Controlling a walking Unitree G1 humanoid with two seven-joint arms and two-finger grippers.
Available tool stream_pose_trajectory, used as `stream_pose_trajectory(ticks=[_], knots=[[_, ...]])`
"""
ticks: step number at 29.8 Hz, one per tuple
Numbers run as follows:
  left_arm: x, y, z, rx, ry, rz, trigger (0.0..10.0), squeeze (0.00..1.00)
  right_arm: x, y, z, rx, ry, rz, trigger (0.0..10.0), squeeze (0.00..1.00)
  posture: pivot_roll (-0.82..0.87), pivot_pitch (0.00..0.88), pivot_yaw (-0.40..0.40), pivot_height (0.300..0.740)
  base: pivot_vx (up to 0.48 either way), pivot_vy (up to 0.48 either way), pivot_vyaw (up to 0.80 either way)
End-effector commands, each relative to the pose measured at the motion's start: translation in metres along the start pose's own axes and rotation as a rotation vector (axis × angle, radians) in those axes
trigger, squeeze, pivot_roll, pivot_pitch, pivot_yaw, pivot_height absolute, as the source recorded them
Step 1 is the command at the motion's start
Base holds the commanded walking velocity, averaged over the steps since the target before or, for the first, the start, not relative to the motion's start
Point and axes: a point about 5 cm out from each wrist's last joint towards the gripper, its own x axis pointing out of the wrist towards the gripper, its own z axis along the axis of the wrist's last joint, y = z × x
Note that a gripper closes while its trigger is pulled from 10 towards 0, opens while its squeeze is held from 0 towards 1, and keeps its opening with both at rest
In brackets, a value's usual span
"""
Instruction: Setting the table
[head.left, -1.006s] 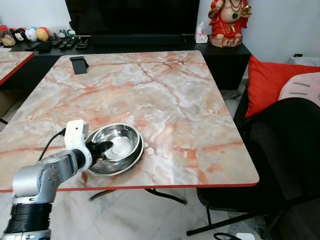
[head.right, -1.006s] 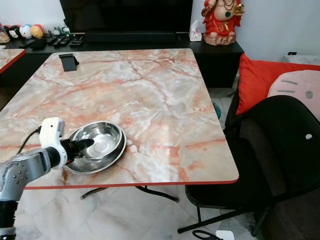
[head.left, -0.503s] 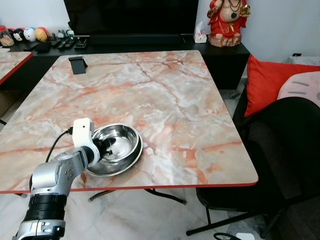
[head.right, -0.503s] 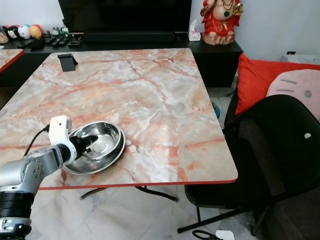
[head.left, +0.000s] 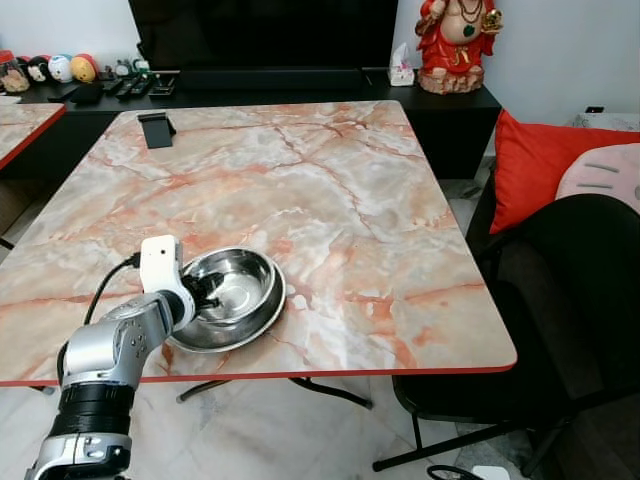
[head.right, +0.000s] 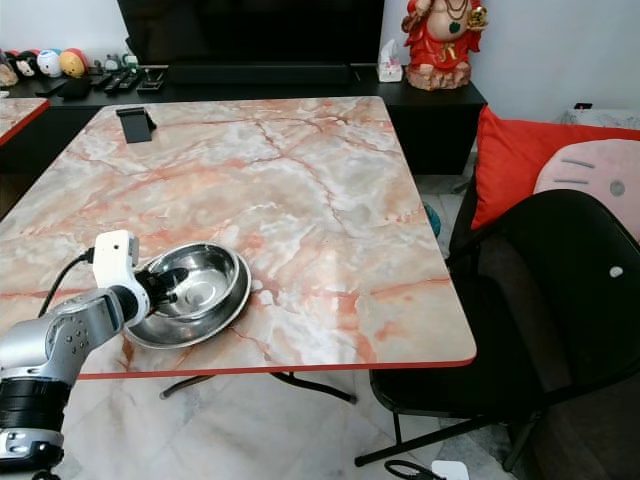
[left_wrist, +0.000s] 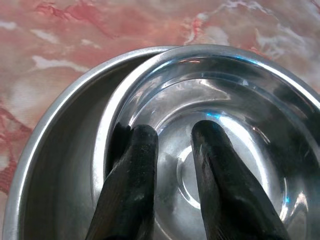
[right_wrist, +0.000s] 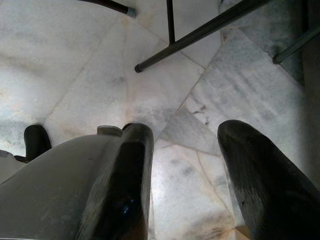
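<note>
On the marble table (head.left: 340, 190), lower left of frame, my left gripper (left_wrist: 172, 135) reaches inside the steel bowl (head.left: 236, 285) nested in a plate (head.left: 262, 322), fingers slightly apart; my right gripper (right_wrist: 185, 145) hangs open above the floor (right_wrist: 75, 65).

Two steel dishes sit nested at the near left of the marble table (head.left: 330, 190): one bowl (head.left: 235, 284) inside one wider pan (head.left: 262, 322). One black phone stand (head.left: 158, 129) stands at the far left corner. A second marble table (head.left: 20, 122) edges in at the far left. On the far sideboard (head.left: 440, 110) there is one red statue (head.left: 459, 45), one tissue box (head.left: 403, 72), a row of about five small round figures (head.left: 50, 68) and several remote controls (head.left: 135, 87), blurred together. One red cushion (head.left: 545, 165), one pink cushion (head.left: 605, 172) and one black chair (head.left: 560, 300) are on the right.
</note>
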Motion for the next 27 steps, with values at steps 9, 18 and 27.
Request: stream_pose_trajectory(ticks=[9, 18, 27], knots=[[-0.0017, 0.0047, 0.0139, 0.026, -0.045, 0.036, 10.0, 0.0, -0.0005, -0.0002, -0.0028, 0.008, 0.012, -0.002, 10.0, 0.0, -0.03, 0.0, 0.02, 0.732, 0.0, 0.0, 0.0], [-0.0021, 0.0051, 0.0139, 0.04, -0.04, 0.039, 10.0, 0.0, -0.0004, -0.0001, -0.0026, 0.008, 0.013, -0.002, 10.0, 0.0, -0.03, 0.0, 0.021, 0.732, 0.0, 0.0, 0.0], [-0.0028, 0.0058, 0.0145, 0.05, -0.041, 0.048, 10.0, 0.0, -0.0004, -0.0002, -0.0026, 0.006, 0.013, -0.002, 10.0, 0.0, -0.02, 0.0, 0.018, 0.732, 0.0, 0.0, 0.0]])
